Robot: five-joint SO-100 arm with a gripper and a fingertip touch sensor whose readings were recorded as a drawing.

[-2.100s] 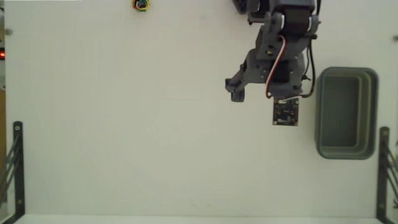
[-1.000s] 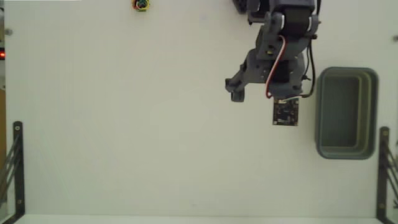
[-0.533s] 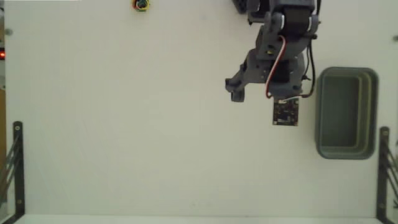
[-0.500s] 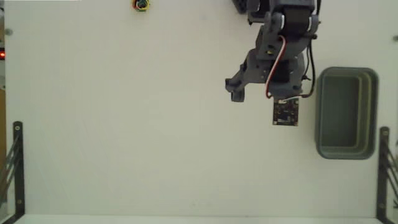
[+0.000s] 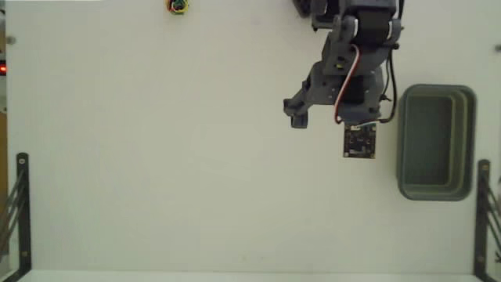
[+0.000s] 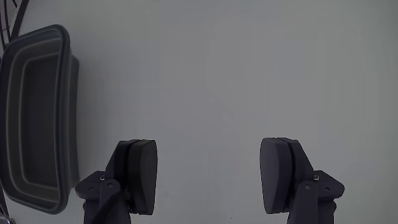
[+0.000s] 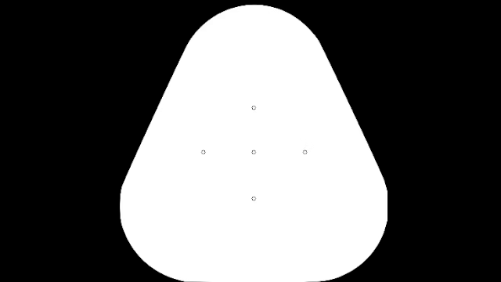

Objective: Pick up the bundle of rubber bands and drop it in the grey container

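Note:
The bundle of rubber bands (image 5: 178,6) is a tiny multicoloured clump at the top edge of the white table in the fixed view, far to the left of the arm. It does not show in the wrist view. The grey container (image 5: 435,91) stands at the right side with nothing visible inside, and it appears at the left edge of the wrist view as the grey container (image 6: 69,124). My gripper (image 5: 329,125) hovers just left of the container, far from the bundle. In the wrist view the gripper (image 6: 210,148) is open, its two dark fingers wide apart over bare table, holding nothing.
Black metal brackets stand at the lower left (image 5: 21,211) and lower right (image 5: 483,219) of the fixed view. A small red light (image 5: 2,69) glows at the left edge. White table lies between the arm and the bundle.

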